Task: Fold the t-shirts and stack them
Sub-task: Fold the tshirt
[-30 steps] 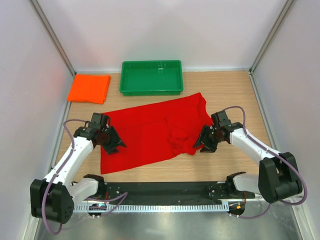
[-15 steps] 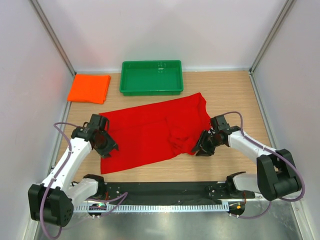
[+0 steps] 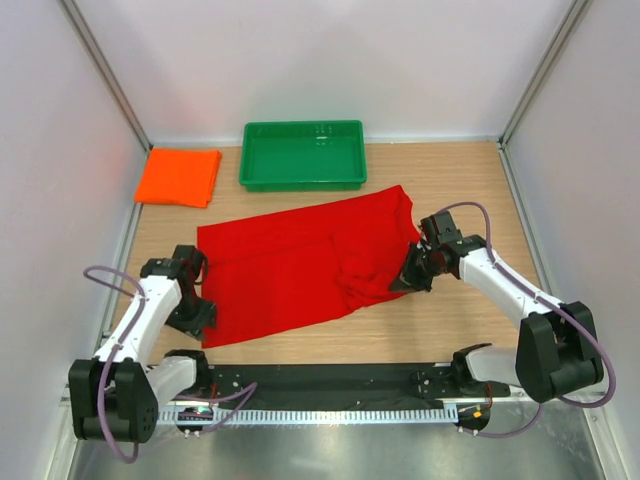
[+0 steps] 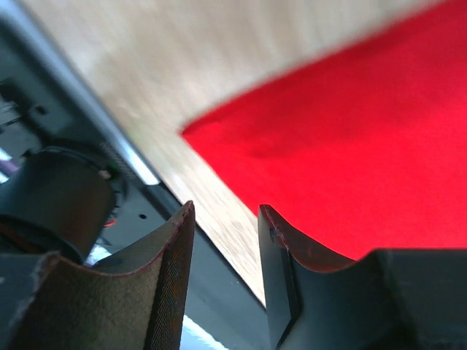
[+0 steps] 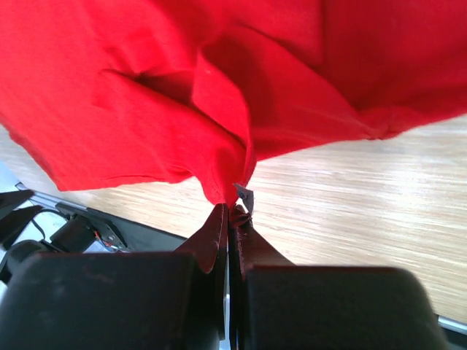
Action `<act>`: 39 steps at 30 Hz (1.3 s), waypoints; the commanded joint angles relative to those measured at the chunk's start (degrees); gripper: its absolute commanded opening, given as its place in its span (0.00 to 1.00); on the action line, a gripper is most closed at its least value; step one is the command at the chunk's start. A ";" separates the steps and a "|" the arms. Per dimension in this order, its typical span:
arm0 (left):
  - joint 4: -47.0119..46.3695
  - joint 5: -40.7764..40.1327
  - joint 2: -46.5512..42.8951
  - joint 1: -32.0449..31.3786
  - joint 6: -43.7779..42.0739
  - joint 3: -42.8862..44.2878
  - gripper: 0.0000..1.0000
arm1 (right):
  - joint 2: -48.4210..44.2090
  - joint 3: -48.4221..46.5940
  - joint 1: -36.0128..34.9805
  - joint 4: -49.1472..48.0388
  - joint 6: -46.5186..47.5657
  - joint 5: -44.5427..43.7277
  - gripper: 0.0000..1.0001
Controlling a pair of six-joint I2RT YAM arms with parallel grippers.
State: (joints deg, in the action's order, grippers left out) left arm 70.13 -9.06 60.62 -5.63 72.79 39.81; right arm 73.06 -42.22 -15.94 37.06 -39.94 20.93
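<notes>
**Op:** Where's the red t-shirt (image 3: pixel 300 265) sitting rn?

**Spotter:** It's lying spread out mid-tabletop (image 3: pixel 460 190), just in front of the green tray (image 3: pixel 303 153). The orange t-shirt (image 3: pixel 178 177) is lying folded at the far left, well apart from it.

**Op:** And the claws?

**Spotter:** Your right claw (image 5: pixel 232 213) is pinching a bunched bit of the red edge on the near-right side, fingers pressed together on the cloth. Your left claw (image 4: pixel 225 219) is hanging spread w/ nothing between, just beside the near-left corner.

**Op:** How's it handling?

**Spotter:** Prob. light & floppy. It's rumpling where you're gripping, so expect sag from a single hold. I'm suggesting the near-left corner, right at the edge, so both ends are carrying evenly.
</notes>
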 commanded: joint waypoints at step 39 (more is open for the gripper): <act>-8.16 -0.25 8.02 9.85 5.78 -5.36 0.41 | -7.58 -5.77 0.39 4.95 1.27 1.40 0.01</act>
State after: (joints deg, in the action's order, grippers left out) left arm 62.43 -7.97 68.93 3.88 77.58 32.71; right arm 66.76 -46.57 -15.88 42.30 -38.09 22.22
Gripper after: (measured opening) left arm 0.400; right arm 0.029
